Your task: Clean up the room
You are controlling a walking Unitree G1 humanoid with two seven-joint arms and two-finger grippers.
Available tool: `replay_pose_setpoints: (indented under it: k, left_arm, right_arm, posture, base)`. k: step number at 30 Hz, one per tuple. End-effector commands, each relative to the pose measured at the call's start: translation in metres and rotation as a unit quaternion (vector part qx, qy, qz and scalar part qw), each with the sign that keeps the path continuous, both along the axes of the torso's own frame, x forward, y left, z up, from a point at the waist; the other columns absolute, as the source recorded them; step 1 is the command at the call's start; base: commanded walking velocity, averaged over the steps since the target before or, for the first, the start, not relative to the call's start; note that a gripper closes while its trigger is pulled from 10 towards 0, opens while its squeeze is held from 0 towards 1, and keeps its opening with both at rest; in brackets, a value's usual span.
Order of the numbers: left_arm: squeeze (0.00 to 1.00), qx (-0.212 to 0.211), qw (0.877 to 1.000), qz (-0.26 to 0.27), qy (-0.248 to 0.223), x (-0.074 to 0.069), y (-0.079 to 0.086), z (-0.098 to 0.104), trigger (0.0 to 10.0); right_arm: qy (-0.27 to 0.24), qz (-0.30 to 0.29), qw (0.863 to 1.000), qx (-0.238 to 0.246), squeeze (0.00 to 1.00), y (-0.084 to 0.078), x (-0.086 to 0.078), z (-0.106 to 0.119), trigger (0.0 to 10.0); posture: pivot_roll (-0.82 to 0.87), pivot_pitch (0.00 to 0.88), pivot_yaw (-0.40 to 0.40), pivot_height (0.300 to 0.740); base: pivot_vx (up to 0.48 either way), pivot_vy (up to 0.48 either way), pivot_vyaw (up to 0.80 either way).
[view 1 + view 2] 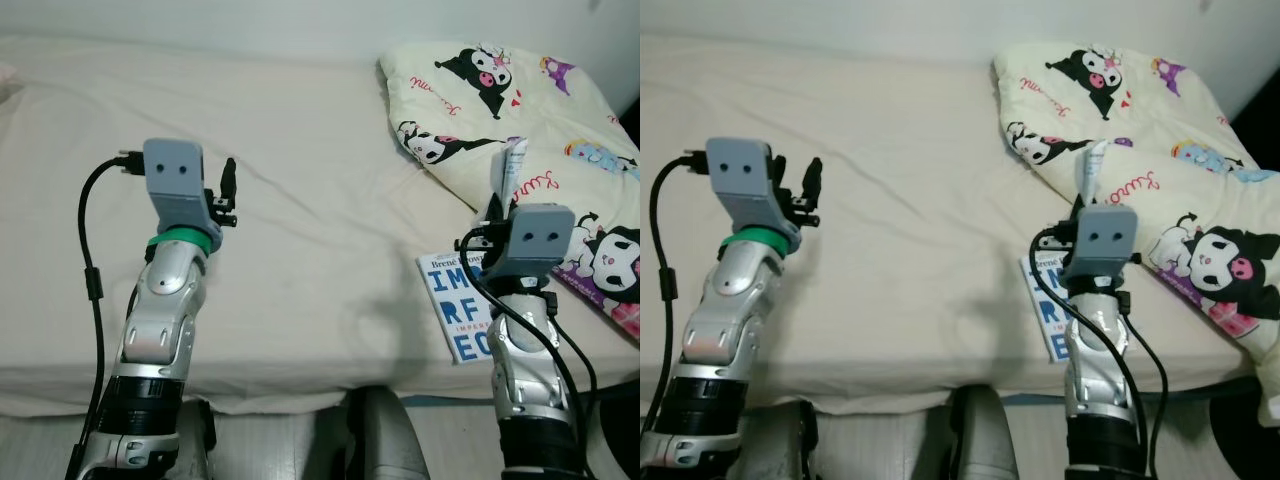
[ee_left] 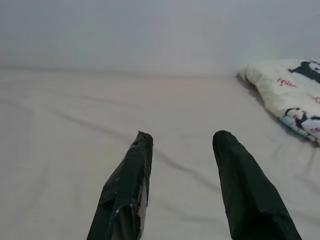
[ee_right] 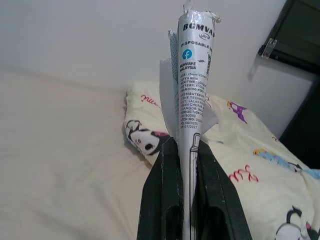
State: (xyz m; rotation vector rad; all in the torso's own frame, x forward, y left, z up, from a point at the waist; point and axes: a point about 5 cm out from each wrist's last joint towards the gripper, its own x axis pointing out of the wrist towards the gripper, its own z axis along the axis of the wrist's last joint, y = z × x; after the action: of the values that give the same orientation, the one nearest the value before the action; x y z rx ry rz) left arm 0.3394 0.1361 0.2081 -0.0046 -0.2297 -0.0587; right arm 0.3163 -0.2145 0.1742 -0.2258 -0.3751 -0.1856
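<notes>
Left end effector (image 2: 180, 145) gapes above bed sheet (image 2: 65, 150), away from blanket (image 2: 290, 95).

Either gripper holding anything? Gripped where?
Right gripper is shut on a rolled-up white wrapper, pinched at its lower end. Left gripper is open, holding nothing.

My two head eyes look forward and down over the bed (image 1: 300, 260), sharing the pillow (image 1: 1140, 140) at two o'clock. My left wrist camera skims low along the sheet; my right faces the wrapper, close up.
</notes>
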Motion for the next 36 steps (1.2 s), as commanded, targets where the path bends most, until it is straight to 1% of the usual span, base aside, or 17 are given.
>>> replay_pose_setpoints:
  k: [1,12,14,15,21,26,32,34,35,36]
  left_arm:
    - [0.0,0.004,1.0,-0.005,0.002,0.001,-0.003,-0.002,10.0]
    - [0.0,0.009,1.0,-0.012,0.004,0.001,-0.007,-0.004,10.0]
    - [0.0,0.009,1.0,-0.012,0.004,0.001,-0.007,-0.004,10.0]
    - [0.0,0.01,1.0,-0.013,0.005,0.002,-0.007,-0.005,10.0]
    - [0.0,0.01,1.0,-0.016,0.005,0.002,-0.008,-0.005,10.0]
    - [0.0,0.014,0.999,-0.032,0.013,0.002,-0.012,-0.008,10.0]
    - [0.0,0.011,0.999,-0.038,0.015,0.001,-0.012,-0.009,10.0]
    - [0.0,0.011,0.999,-0.038,0.017,0.001,-0.012,-0.011,10.0]
    - [0.0,0.011,0.999,-0.038,0.017,0.001,-0.012,-0.011,10.0]
    - [0.0,0.01,0.999,-0.037,0.018,0.001,-0.011,-0.012,10.0]
  right_arm:
    - [0.006,-0.007,1.0,0.001,0.0,-0.001,-0.002,-0.003,10.0]
    - [0.007,-0.008,1.0,0.001,0.0,0.001,-0.002,-0.005,10.0]
    - [0.007,-0.008,1.0,0.001,0.0,0.001,-0.002,-0.005,10.0]
    - [0.007,-0.008,1.0,0.001,0.0,0.001,-0.001,-0.005,10.0]
    - [0.007,-0.009,1.0,0.002,0.0,0.001,-0.001,-0.005,10.0]
    - [0.006,-0.014,1.0,0.003,0.0,0.001,0.0,-0.005,10.0]
    - [0.006,-0.016,1.0,0.003,0.0,0.003,0.0,-0.005,10.0]
    - [0.005,0.001,1.0,0.015,0.0,0.012,0.001,-0.007,10.0]
    - [0.005,0.001,1.0,0.015,0.0,0.012,0.001,-0.007,10.0]
    - [0.006,0.022,1.0,0.019,0.0,0.023,0.003,-0.009,10.0]
  posture:
    - [0.0,0.021,-0.038,0.646]
    - [0.01,0.021,-0.036,0.686]
    - [0.01,0.021,-0.036,0.686]
    - [0.01,0.021,-0.035,0.696]
    - [0.01,0.022,-0.033,0.706]
    - [0.01,0.022,-0.031,0.731]
    - [0.01,0.021,-0.029,0.74]
    - [0.0,0.02,-0.018,0.74]
    - [0.0,0.02,-0.018,0.74]
    - [0.0,0.019,-0.013,0.74]
  base:
    - [0.0,0.0,0.0]
    - [0.0,0.0,0.0]
    - [0.0,0.0,0.0]
    - [0.0,0.0,0.0]
    - [0.0,0.0,0.0]
    - [0.0,0.0,0.0]
    - [0.0,0.0,0.0]
    - [0.0,0.0,0.0]
    - [0.0,0.0,0.0]
    - [0.0,0.0,0.0]
